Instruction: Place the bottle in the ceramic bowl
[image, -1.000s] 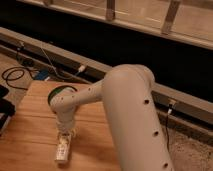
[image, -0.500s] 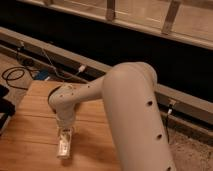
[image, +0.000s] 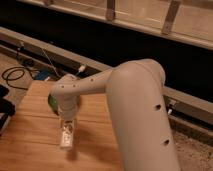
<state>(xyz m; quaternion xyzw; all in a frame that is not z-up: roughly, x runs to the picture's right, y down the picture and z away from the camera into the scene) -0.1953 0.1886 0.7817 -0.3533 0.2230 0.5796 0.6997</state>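
Observation:
The small white bottle (image: 66, 138) with a pale label hangs lengthwise under my gripper (image: 67, 127), just above the wooden table (image: 30, 140). The gripper points down from the white wrist and is shut on the bottle's upper end. The green ceramic bowl (image: 51, 103) sits on the table just behind and left of the gripper. Only a sliver of its left rim shows, and the wrist hides the other parts. The bottle is nearer to me than the bowl, not over it.
My thick white arm (image: 135, 110) fills the right half of the view. A dark object (image: 4, 106) sits at the table's left edge. Black cables (image: 15, 75) lie on the floor beyond the table. A metal ledge (image: 100, 67) runs along the back.
The gripper and bottle have moved a little up and toward the bowl. The wrist now covers more of the bowl than before.

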